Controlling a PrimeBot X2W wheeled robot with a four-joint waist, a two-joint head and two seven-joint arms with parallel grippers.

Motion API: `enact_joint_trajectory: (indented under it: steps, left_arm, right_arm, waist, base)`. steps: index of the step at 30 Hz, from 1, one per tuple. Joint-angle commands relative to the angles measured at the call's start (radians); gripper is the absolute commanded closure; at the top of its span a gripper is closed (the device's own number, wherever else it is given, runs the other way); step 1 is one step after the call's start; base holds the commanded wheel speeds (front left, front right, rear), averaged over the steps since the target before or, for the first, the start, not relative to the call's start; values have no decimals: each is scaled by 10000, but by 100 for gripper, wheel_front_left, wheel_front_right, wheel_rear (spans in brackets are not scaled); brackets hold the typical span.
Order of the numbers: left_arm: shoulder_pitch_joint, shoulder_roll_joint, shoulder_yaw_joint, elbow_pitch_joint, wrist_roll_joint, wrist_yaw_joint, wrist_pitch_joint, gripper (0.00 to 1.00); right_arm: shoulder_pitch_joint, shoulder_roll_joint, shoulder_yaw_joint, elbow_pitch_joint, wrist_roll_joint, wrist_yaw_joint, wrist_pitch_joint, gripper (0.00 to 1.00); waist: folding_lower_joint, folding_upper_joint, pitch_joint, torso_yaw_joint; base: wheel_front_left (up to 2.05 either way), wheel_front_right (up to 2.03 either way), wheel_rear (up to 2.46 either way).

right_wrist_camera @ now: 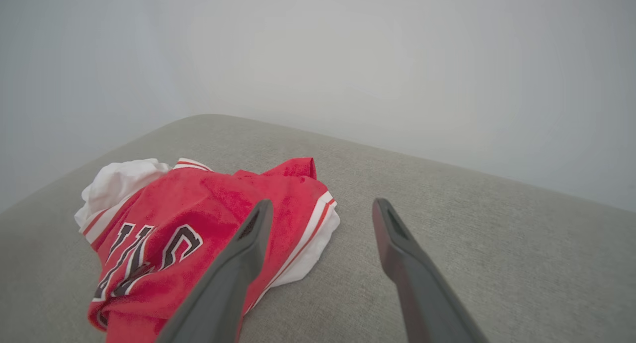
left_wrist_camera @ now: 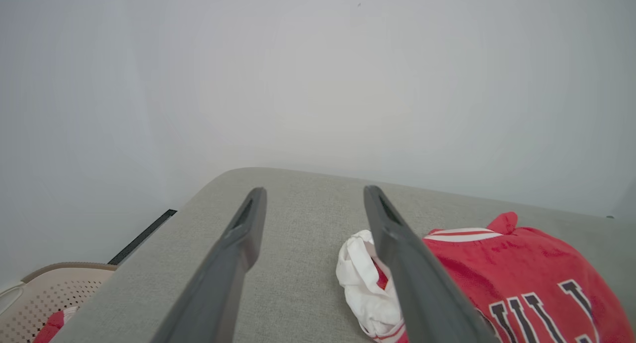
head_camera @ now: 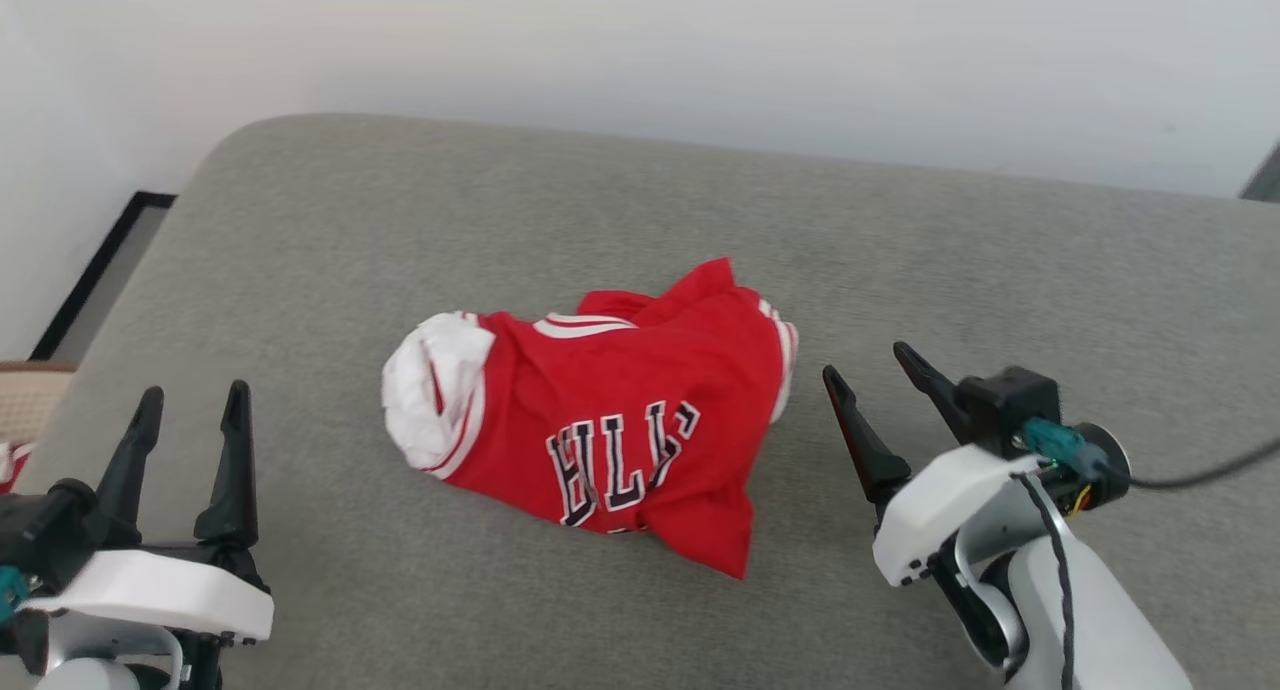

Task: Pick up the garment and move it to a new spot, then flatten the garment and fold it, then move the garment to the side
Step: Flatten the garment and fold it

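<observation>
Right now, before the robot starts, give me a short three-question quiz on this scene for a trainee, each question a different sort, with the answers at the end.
1. Which is nearer the garment in the head view: the left gripper or the right gripper?
2. True or false: the left gripper is shut on the garment.
3. On the grey cushion, the garment lies: A, spread flat; B, crumpled in a heap; C, neatly folded.

Key
1. The right gripper.
2. False: both grippers are open and apart from the garment.
3. B.
</observation>
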Motion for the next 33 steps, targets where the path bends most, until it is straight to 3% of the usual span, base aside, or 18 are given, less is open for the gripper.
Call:
enact_joint_trajectory:
  steps: [1,7,15,25,26,27,28,33]
  left_arm:
    - [176,-211,226,-177,361,-33,-52,0]
    - [632,-1363,1163,-530,1466,-456,-54,0]
    - [894,-2817,1890,-416,2476,-1358,-56,0]
    - [755,-4242,2668,-78,3297,-2292,-55,0]
    - [737,-4367,2753,-53,3320,-2355,-55,0]
    - [717,-4446,2829,-41,3393,-2427,-55,0]
    - [692,-4533,2901,-25,3463,-2493,-55,0]
    - [738,-4837,3293,-37,3653,-2678,-56,0]
  right_arm:
    - [-219,-127,133,135,89,1,233,0]
    - [-967,-474,584,1007,440,1,1407,0]
    - [-2002,-806,1003,2429,519,1,2695,0]
    - [-3040,-755,1500,4376,806,1,3840,0]
    - [-3164,-759,1610,4548,828,1,3860,21]
    - [-3283,-792,1758,4683,894,1,3849,89]
    - [-3377,-841,1898,4807,957,1,3815,100]
    - [-3765,-1164,2079,5019,1486,-1,3603,100]
  waist:
    - [0,0,67,333]
    - [0,0,225,1004]
    - [0,0,447,1760]
    - [0,0,739,2264]
    - [0,0,765,2277]
    - [0,0,792,2286]
    - [0,0,814,2295]
    - [0,0,823,2143]
  base:
    - [0,0,0]
    - [0,0,0]
    - [0,0,0]
    - [0,0,0]
    - [0,0,0]
    - [0,0,0]
    - [0,0,0]
    - [0,0,0]
